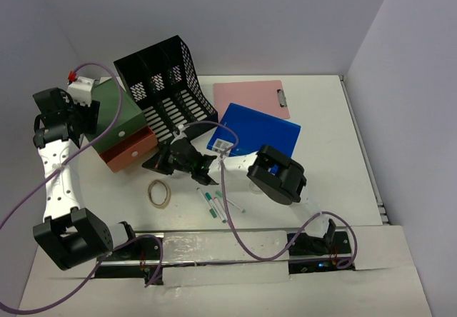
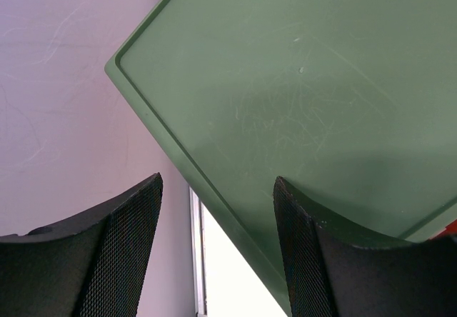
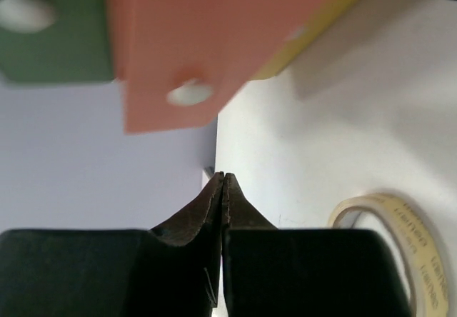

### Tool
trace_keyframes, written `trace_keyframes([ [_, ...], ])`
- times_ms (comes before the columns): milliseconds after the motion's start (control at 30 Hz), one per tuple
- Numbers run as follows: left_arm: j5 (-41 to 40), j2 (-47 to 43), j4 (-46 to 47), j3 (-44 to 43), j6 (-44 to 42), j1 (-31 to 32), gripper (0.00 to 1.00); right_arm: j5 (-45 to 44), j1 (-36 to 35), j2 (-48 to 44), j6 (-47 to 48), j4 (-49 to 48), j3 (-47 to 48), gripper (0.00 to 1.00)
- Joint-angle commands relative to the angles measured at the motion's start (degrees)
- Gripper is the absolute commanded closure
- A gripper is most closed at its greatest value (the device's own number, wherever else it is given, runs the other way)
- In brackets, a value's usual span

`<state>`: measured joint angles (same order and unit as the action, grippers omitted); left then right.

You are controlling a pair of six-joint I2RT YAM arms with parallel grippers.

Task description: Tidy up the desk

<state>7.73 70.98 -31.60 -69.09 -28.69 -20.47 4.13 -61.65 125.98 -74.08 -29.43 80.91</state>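
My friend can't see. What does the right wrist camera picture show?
The right end effector, shut and empty, points at an orange drawer with a round white knob. A green drawer sits beside it, and a tape roll lies on the white desk.

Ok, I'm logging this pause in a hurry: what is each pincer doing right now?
Left pincer: open, nothing held.
Right pincer: closed, nothing between its fingers.

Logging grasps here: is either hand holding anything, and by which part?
Nothing is held. The right hand is shut on nothing, facing the orange drawer; the left hand stands open over the green box edge.
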Motion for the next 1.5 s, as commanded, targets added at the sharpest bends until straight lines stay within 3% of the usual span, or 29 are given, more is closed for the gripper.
trace_keyframes([
  [0, 0.64, -0.4, -3.74, -2.82, 1.01, -0.36, 0.29, -1.78, -1.27, -9.65, 10.66, 0.87, -0.69, 0.94],
  [267, 5.65, -0.12, -5.05, -12.02, 5.43, -0.36, 0.25, -7.68, -1.19, -21.65, 26.43, 6.9, -7.5, 0.72],
  [367, 6.51, -0.4, -4.48, -15.7, 7.92, -0.36, 0.24, -11.08, -1.15, -25.61, 33.34, 9.97, -9.31, 0.53],
  [467, 8.87, -3.36, -1.46, -17.43, 11.37, -0.27, 0.22, -16.35, -0.26, -30.79, 40.18, 14.82, -11.86, 0.27],
  [567, 15.65, -7.18, -0.14, -18.74, 13.21, -0.27, 0.22, -15.74, 2.36, -33.47, 42.78, 19.21, -13.17, 0.13],
  [667, 25.42, -7.71, -6.12, -22.25, 12.19, -0.3, 0.25, -13.54, 4.84, -35.42, 42.61, 21.57, -15.05, 0.11],
  [733, 36.21, -6.62, -13.32, -26.77, 8.28, -0.36, 0.27, -12.65, 6.49, -37.38, 42.36, 21.54, -17.44, 0.1],
  [800, 41.15, -4.78, -23.52, -30.16, 3.55, 2.21, 0.27, -13.55, 7.03, -39.69, 43.2, 20.5, -19.85, 0.1],
  [867, 35.47, -3.18, -31.91, -31.49, 1.21, 6.6, 0.28, -14.93, 7.21, -41.56, 43.68, 20.25, -21.22, 0.1],
  [900, 30.6, -2.6, -35.58, -30.01, -1.48, 12.19, 0.28, -15.65, 7.3, -42.41, 44.07, 20.29, -21.82, 0.1],
  [1033, 18.49, -4.75, -38.1, -20.34, -5.41, 21.62, 0.3, -16.17, 7.79, -43.72, 44.37, 20.29, -23.17, 0.1],
  [1167, 13.28, -6.03, -36.17, -13.54, -7.61, 21.96, 0.28, -16.08, 7.95, -44.25, 43.4, 19.76, -24.5, 0.1],
  [1467, 10.74, -1.86, -34.37, -8.83, -7.98, 22.55, 0.26, -16.6, 7.89, -44.87, 41.85, 19.41, -27.03, 0.11],
])
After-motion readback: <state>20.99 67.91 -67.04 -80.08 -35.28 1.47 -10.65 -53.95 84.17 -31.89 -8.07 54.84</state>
